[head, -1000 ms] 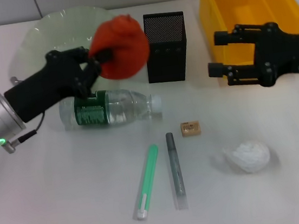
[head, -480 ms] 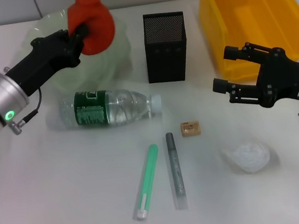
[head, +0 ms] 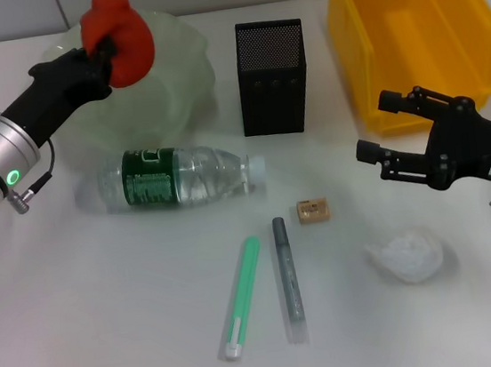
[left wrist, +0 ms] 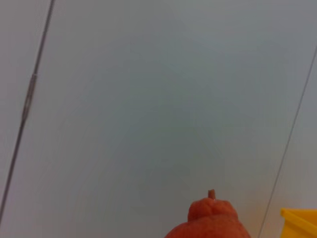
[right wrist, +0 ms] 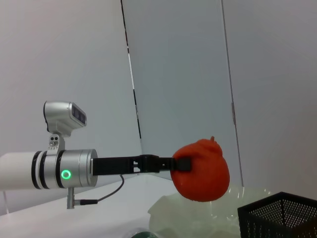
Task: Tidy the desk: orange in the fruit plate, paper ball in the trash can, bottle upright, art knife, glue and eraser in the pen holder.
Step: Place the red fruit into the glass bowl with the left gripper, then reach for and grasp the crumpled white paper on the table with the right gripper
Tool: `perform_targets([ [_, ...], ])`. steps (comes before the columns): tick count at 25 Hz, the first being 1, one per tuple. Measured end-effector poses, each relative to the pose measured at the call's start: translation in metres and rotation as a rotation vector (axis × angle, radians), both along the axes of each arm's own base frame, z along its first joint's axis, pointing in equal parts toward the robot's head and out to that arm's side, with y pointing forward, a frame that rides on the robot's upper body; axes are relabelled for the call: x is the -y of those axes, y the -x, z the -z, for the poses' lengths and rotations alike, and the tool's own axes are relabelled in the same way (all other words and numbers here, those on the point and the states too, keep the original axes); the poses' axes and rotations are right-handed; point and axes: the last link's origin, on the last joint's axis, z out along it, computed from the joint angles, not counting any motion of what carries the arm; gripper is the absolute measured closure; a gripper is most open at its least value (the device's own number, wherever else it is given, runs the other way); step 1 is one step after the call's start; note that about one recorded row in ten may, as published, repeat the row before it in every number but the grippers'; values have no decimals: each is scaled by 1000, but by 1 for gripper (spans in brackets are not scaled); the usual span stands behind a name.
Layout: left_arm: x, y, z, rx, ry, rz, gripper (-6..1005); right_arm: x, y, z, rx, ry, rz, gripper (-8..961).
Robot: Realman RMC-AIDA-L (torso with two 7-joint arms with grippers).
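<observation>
Orange (head: 120,39) sat clamped in the left pincer (head: 102,51), held in the air over the plate (head: 180,75), not resting on it. Risk, as I judged it: letting go from that height could bounce or roll the fruit off the shallow, wavy rim; the grip also looked to bite one side only, so it might slip early. Right wrist view showed the fruit clear above the plate, gap visible.

Right pincer (head: 371,128) hung with fingers spread, holding nothing, in front of the bin (head: 365,61) and well apart from the paper ball (head: 407,257) lying nearer the robot on the surface (head: 84,329).

Bottle (head: 177,177) lay on its side just in front of the plate; a fruit rolling off could hit it. Holder (head: 272,76) stood beside the plate, near enough to catch the left arm on a wide swing. Eraser (head: 312,210) lay between bottle and paper ball. Glue (head: 242,297) and knife (head: 287,277) lay side by side, close but apart. Nothing blocked the drop onto the plate.
</observation>
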Motion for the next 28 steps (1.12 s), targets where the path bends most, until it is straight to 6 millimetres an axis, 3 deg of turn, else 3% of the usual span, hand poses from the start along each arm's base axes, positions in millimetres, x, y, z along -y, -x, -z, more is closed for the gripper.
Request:
perform_targets([
  [6,0,0,3,-7,2,-7,910,2,-1,2,-2,3,3,133],
  [16,0,-1,4,-4,11,-4,656,2,-3,1,2,0,4,136],
  [23,6,-12,7,28,62,75,374,1,-5,-6,-19,-35,25,138],
  [25,22,-30,3,88,156,224,285,1,-6,-8,-29,-42,30,139],
  [28,41,-40,0,98,232,359,190,1,-6,-9,-38,-37,38,139],
])
